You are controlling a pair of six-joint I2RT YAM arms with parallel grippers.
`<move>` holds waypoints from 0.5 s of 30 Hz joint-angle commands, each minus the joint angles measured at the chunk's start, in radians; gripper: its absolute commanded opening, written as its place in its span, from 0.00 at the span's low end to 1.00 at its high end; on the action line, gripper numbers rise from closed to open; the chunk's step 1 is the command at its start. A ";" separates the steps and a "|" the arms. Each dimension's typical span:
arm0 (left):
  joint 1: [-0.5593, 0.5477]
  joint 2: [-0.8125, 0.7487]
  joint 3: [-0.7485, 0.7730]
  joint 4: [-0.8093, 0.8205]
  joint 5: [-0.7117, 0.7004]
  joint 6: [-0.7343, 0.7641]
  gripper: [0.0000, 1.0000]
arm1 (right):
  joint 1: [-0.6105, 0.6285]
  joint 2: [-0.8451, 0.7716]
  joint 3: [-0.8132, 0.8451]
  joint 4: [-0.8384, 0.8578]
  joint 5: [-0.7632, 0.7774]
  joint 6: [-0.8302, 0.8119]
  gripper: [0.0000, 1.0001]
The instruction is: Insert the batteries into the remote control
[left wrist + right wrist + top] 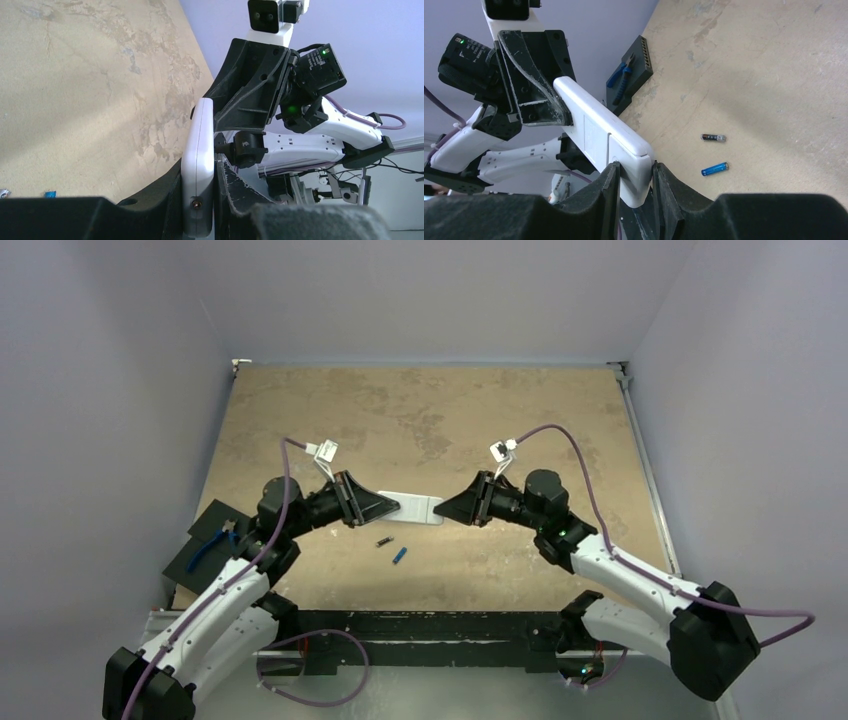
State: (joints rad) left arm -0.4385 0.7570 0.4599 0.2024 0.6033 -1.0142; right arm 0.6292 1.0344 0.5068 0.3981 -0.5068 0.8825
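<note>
Above the middle of the table (450, 420), the remote control (415, 509) is held in the air with its plain white back showing. A seam runs across that back, which I take for the battery cover. The two batteries lie on the table just to the near side of the remote, the black one (383, 541) beside the blue one (400, 555), and neither is touched.

The step looks like freeing that cover. To do it well, one end should be held fast while the other end slides off along the remote's length. Keep the remote level and do not twist it, or it may slip out and fall on the batteries.

The left gripper (396, 508) pinches the remote's left end and the right gripper (440, 509) pinches its right end, the fingers of each pressed against its faces. Both arms reach in low with elbows bent, so the wrists face each other across the remote. Far to the remote's left, blue-handled pliers (212, 545) lie on a dark block (640, 62).
</note>
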 commanded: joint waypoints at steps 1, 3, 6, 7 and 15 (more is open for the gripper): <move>0.003 -0.011 -0.004 0.038 -0.019 -0.011 0.00 | 0.004 -0.046 -0.020 0.060 0.012 0.004 0.12; 0.005 -0.017 -0.001 0.030 -0.027 -0.007 0.00 | 0.004 -0.061 -0.028 0.059 0.011 0.003 0.11; 0.009 -0.021 0.005 0.018 -0.033 -0.001 0.00 | 0.004 -0.079 -0.044 0.059 0.004 0.004 0.10; 0.009 -0.020 0.006 0.017 -0.033 -0.002 0.00 | 0.003 -0.085 -0.047 0.060 0.003 0.004 0.09; 0.014 -0.022 0.019 -0.007 -0.041 0.010 0.00 | 0.004 -0.125 -0.071 0.063 0.002 0.008 0.04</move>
State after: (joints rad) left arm -0.4389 0.7429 0.4599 0.1963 0.6247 -1.0153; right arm 0.6292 0.9485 0.4477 0.4210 -0.5064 0.8932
